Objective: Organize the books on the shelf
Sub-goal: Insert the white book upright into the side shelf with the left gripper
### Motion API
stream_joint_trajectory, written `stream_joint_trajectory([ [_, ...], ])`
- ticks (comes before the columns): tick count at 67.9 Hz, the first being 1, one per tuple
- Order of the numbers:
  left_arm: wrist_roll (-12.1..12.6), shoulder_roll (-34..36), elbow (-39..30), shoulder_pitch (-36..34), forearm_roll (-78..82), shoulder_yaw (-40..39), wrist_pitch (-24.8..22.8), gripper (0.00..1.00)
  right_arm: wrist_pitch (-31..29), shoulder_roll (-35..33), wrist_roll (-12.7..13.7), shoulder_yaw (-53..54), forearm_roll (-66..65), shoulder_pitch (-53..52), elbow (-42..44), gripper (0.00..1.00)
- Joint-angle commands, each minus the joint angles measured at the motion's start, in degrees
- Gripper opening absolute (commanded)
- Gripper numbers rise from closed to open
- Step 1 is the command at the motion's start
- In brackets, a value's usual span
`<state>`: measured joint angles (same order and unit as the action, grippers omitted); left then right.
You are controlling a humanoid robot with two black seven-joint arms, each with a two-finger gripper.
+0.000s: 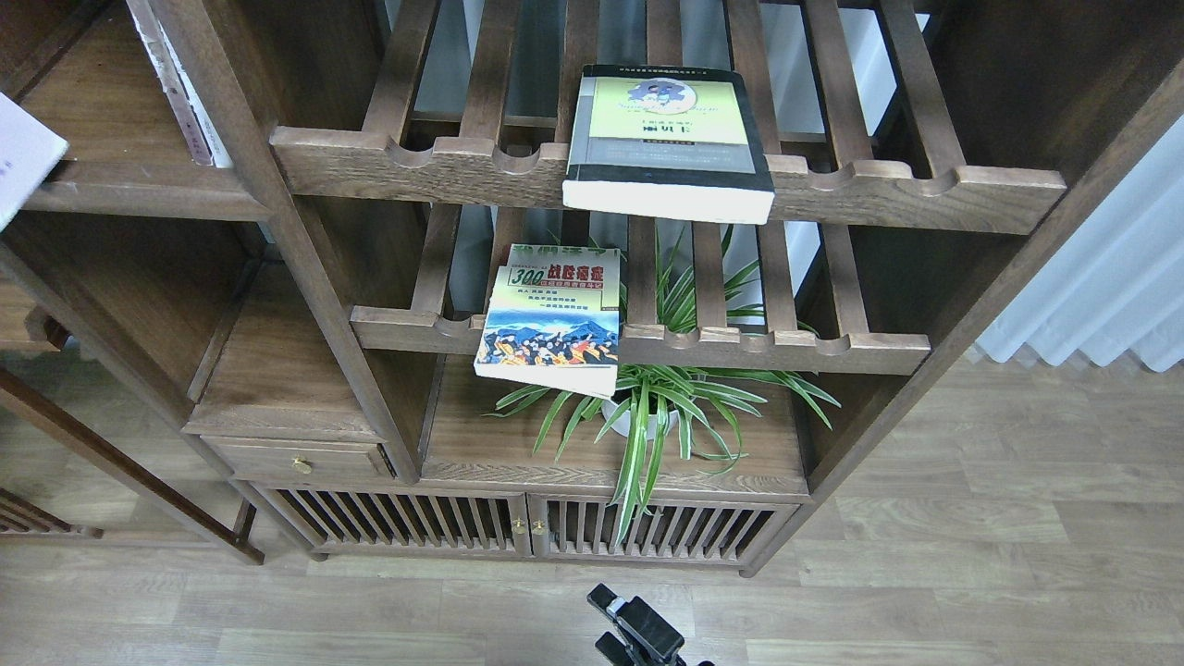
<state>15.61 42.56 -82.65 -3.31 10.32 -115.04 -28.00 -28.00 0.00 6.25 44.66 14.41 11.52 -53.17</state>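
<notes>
The thick yellow-and-grey book lies flat on the upper slatted rack, its front end overhanging the notched rail. The colourful "300" book lies flat and slightly askew on the lower slatted rack, also overhanging. A corner of the pale lavender book shows at the far left edge, tilted, in front of the flat dark brown shelf; what holds it is out of view. A black two-part gripper end pokes up at the bottom centre over the floor, far from all the books. I cannot tell which arm it belongs to, but it is open.
A thin white book leans upright at the right end of the flat shelf. A spider plant in a white pot stands under the lower rack. A drawer and slatted cabinet doors sit below. A white curtain hangs at the right.
</notes>
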Motion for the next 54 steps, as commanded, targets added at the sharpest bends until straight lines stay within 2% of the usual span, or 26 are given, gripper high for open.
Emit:
stream_joint_trajectory([
  [1,0.2,0.0,0.2,-5.9,4.9,1.9,0.0,0.06,0.0,0.0,0.0,0.1,0.1,0.0,0.0,0.99],
  [23,1.1,-0.1,1.8,-18.3,10.8,9.4,0.0,0.06,0.0,0.0,-0.1,0.1,0.2,0.2,0.0,0.99],
  [40,1.0,-0.4,8.8,-32.6,16.8,20.2,0.0,0.06,0.0,0.0,-0.1,0.2,0.3,0.1,0.0,0.99],
  [54,0.9,-0.6,13.7,-40.1,17.0,26.5,0.0,0.06,0.0,0.0,-0.2,0.3,0.5,0.1,0.0,0.99],
])
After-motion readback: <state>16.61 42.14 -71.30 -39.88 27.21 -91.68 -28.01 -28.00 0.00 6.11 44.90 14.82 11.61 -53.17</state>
